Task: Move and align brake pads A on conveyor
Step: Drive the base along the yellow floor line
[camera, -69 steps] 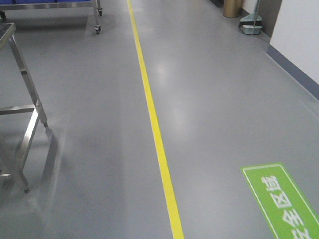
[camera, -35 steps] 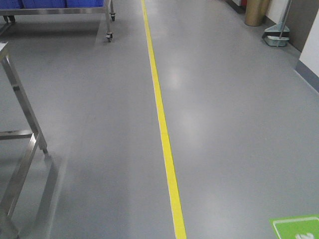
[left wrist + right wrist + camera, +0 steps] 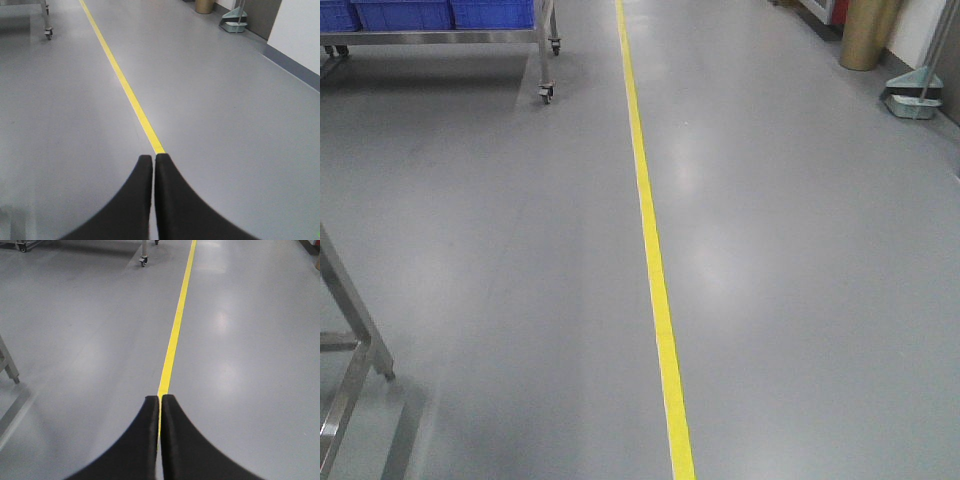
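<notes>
The brake pads A and the conveyor are out of view in every frame. My left gripper (image 3: 153, 157) is shut with nothing between its black fingers, held above the grey floor beside the yellow line. My right gripper (image 3: 160, 398) is likewise shut and empty, hanging over the same yellow line. Neither gripper appears in the front-facing view.
A yellow floor line (image 3: 656, 270) runs away from me down the grey floor. A steel table leg (image 3: 350, 345) stands at the near left. A wheeled steel cart (image 3: 545, 50) carrying blue bins (image 3: 400, 13) is at the far left. A brass bin (image 3: 868, 35) and a dustpan (image 3: 912, 100) stand far right.
The view has shifted: the steel table slid left and down partly out of frame, the green floor sign left the frame, and the far cart and bin have come further into view.
</notes>
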`<state>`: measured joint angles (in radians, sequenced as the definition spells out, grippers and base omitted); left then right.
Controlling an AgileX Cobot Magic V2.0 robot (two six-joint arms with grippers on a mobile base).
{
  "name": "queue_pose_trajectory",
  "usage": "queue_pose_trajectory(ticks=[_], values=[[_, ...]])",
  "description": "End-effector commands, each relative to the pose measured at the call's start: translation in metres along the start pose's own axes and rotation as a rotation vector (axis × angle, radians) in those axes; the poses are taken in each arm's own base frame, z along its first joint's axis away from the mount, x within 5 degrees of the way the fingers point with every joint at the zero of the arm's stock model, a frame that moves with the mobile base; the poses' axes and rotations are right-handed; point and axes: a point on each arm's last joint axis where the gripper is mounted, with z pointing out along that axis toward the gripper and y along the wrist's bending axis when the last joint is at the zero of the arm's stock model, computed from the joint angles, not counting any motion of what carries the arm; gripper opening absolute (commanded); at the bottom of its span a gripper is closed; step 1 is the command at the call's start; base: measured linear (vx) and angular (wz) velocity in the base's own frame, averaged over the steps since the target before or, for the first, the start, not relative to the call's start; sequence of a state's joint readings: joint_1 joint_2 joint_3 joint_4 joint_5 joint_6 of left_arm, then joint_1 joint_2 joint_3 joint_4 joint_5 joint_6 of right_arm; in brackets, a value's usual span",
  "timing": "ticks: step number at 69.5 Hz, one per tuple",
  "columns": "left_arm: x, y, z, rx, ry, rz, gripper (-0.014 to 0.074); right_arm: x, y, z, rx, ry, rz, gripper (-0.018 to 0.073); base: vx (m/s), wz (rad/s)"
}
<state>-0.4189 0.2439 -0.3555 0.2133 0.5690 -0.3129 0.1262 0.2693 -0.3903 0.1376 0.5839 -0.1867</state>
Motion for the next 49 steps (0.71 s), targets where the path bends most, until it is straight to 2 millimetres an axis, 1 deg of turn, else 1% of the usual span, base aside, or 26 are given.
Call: queue_pose_trajectory(ticks=[1, 49], values=[[-0.0132, -0.0026, -0.0026, 0.023, -0.081, 0.000, -0.0006, -0.0135, -0.0014, -0.0029, 0.013, -0.085, -0.005, -0.0007, 0.60, 0.09], [-0.0130, -0.0025, -0.0026, 0.023, -0.079, 0.000, -0.0006, -0.0136, -0.0014, -0.0029, 0.013, -0.086, -0.005, -0.0007, 0.60, 0.08]])
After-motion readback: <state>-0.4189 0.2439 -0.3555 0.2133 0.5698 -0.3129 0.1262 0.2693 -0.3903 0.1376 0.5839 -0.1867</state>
